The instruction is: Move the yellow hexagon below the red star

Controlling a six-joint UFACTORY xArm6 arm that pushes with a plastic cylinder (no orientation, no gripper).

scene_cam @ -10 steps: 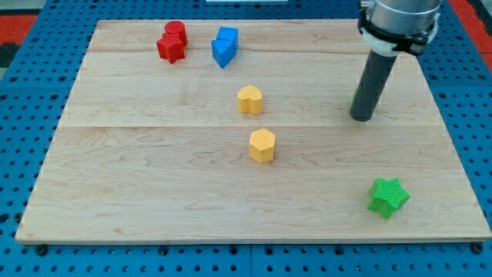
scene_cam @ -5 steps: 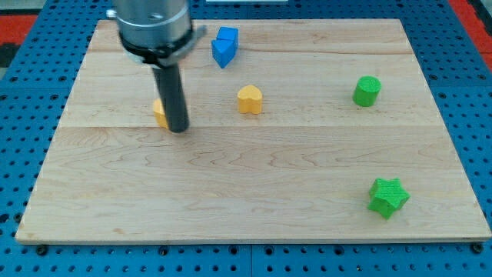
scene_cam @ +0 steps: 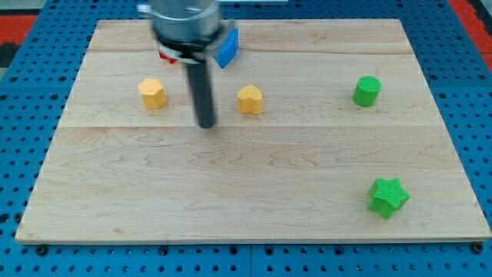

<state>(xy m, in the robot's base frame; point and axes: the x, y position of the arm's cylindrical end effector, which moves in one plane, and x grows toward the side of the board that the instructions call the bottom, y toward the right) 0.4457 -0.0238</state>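
**Yellow hexagon parked near its goal, rod clear**

The arm carried no pincer, only a straight dark rod, so there were no jaws to read as wide, narrow or holding; it held nothing. My tip (scene_cam: 205, 124) swept low over the wooden board (scene_cam: 254, 200), touching no block.

The yellow hexagon (scene_cam: 152, 93) sat to the view's left of the tip and slightly toward the view's top, near but apart from it. The other yellow block (scene_cam: 249, 100), rounded and of uncertain shape, lay about as far off on the tip's right. The red star (scene_cam: 164, 55) was mostly hidden behind the arm's housing; only a red sliver showed, above the tip and to its left. The blue block (scene_cam: 227, 48) peeked out above the tip, just to its right. A green cylinder (scene_cam: 367, 91) stood well to the right, and a green star (scene_cam: 387, 196) lay far right and toward the view's bottom.

Judged from this layout, the hexagon already lay roughly beneath the red star, a touch to the left. The task looked close to finished. Any further move would call only for a small nudge rightward from the hexagon's left side, taken gently so the hexagon would not run into the star.
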